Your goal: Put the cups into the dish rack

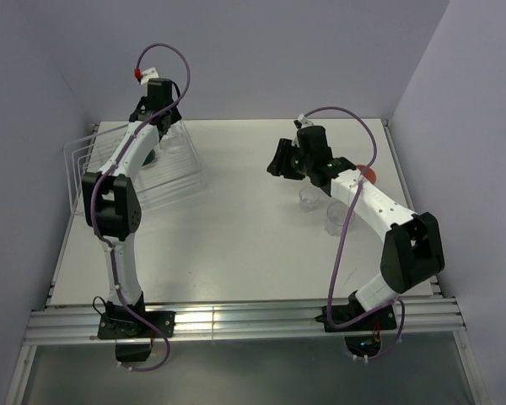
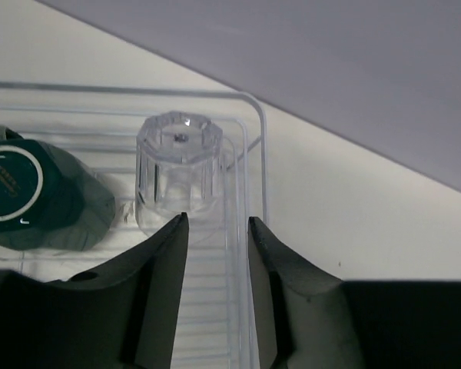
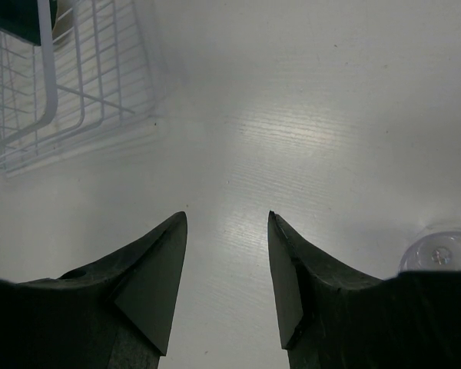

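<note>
The see-through dish rack (image 1: 179, 179) stands at the back left. My left gripper (image 2: 217, 221) is open and empty inside it, just short of a clear tumbler (image 2: 177, 171) standing upside down by the rack's wall (image 2: 246, 192). The dark green mug (image 2: 38, 198) lies beside that tumbler in the rack. My right gripper (image 1: 278, 160) is open and empty above the bare table (image 3: 292, 138). Two clear tumblers (image 1: 308, 199) (image 1: 336, 219) stand on the table under the right arm; one shows in the right wrist view (image 3: 438, 254). The salmon-pink cup (image 1: 368, 175) peeks out behind the right arm.
Purple walls close the table at the back and both sides. The rack's wire end (image 1: 76, 164) stands near the left wall. The rack also shows in the right wrist view (image 3: 77, 92), far from the right gripper (image 3: 227, 217).
</note>
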You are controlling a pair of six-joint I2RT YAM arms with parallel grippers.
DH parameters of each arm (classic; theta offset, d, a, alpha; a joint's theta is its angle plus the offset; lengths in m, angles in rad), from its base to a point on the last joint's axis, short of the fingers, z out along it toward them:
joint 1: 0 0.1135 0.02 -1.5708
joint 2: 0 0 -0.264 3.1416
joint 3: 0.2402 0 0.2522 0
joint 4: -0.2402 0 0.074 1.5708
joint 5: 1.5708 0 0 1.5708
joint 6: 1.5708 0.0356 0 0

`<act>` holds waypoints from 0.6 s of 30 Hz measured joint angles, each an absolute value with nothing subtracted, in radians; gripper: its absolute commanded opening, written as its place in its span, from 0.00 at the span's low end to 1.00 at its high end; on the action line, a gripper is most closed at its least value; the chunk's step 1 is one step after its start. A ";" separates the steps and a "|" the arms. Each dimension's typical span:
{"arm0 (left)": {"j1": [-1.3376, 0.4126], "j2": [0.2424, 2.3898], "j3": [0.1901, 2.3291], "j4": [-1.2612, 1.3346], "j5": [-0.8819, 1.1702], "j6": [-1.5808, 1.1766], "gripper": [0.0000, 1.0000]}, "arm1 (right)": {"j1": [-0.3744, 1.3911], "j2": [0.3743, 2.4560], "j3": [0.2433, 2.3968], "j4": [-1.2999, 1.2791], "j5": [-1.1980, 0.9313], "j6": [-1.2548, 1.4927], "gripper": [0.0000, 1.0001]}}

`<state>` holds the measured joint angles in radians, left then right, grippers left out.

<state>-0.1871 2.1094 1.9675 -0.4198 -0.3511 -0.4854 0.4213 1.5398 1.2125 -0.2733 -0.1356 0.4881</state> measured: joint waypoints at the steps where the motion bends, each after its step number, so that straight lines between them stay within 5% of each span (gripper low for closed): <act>1: -0.187 2.109 1.967 -0.406 -0.362 -0.484 0.41 | 0.421 1.540 1.213 -0.273 -0.136 0.487 0.54; 18: -0.166 2.178 1.964 -0.246 -0.480 -0.483 0.35 | 0.421 1.544 1.219 -0.277 -0.140 0.473 0.54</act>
<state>-0.1658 2.1780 1.9636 -0.2459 -0.4805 -0.4828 0.4213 1.5444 1.2190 -0.2771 -0.1398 0.4732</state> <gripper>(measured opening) 0.342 0.541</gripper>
